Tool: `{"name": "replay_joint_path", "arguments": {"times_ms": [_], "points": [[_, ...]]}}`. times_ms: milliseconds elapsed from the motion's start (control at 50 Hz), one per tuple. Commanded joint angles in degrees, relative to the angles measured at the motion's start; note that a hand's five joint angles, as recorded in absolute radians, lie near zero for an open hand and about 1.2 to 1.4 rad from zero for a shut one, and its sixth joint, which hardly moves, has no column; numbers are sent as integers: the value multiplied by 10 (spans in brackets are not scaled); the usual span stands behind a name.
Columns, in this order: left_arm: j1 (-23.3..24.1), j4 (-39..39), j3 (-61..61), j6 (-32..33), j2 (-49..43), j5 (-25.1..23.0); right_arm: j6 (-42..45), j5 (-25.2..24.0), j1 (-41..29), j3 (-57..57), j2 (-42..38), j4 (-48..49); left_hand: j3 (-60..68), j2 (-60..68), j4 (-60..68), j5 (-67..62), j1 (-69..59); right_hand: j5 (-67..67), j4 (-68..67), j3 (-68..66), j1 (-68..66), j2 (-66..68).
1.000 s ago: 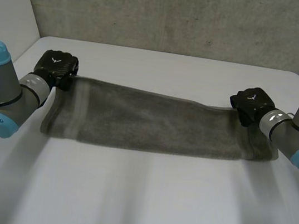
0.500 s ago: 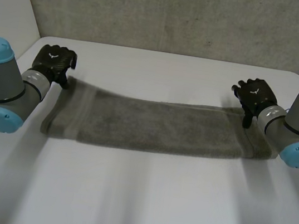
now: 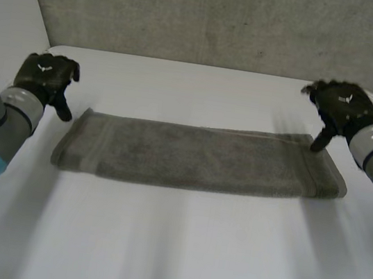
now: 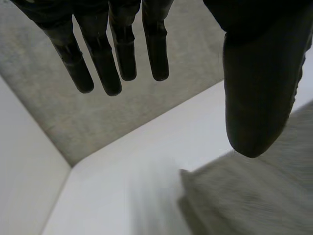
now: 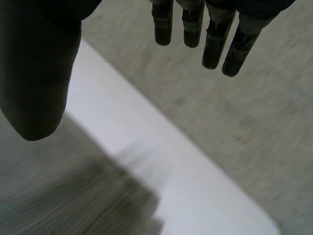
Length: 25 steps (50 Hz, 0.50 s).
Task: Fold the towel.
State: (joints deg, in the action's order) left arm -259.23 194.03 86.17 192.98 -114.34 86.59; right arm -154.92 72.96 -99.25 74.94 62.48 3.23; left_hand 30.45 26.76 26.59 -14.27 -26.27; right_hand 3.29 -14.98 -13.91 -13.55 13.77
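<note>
1. Head view.
   - Towel (image 3: 198, 157): grey, folded into a long band, flat across the middle of the white table (image 3: 176, 257), below a grey wall (image 3: 212, 17).
   - Left hand (image 3: 44, 75): released, fingers loose, beside the towel's far left corner.
   - Right hand (image 3: 343, 103): released, fingers pointing forward by the far right corner.
   - Change: a second ago both hands sat on those far corners. Both have since risen, and the towel's far edge has settled lower.
2. Left wrist view.
   - Left hand (image 4: 254, 93): fingers straight, spread from the thumb, empty.
   - Towel (image 4: 254, 200): corner on the table (image 4: 122, 166), under the thumb.
3. Right wrist view.
   - Right hand (image 5: 36, 73): fingers straight, empty.
   - Towel (image 5: 63, 191): corner beneath the thumb, on the table (image 5: 195, 191).
</note>
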Motion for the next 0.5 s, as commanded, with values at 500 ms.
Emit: {"name": "replay_joint_path", "arguments": {"times_ms": [500], "points": [[29, 92, 130, -59, 41, -35, 84, -13, 78, 77, -113, 15, -86, -49, -48, 24, 45, 277, -261, -271, -275, 273]]}}
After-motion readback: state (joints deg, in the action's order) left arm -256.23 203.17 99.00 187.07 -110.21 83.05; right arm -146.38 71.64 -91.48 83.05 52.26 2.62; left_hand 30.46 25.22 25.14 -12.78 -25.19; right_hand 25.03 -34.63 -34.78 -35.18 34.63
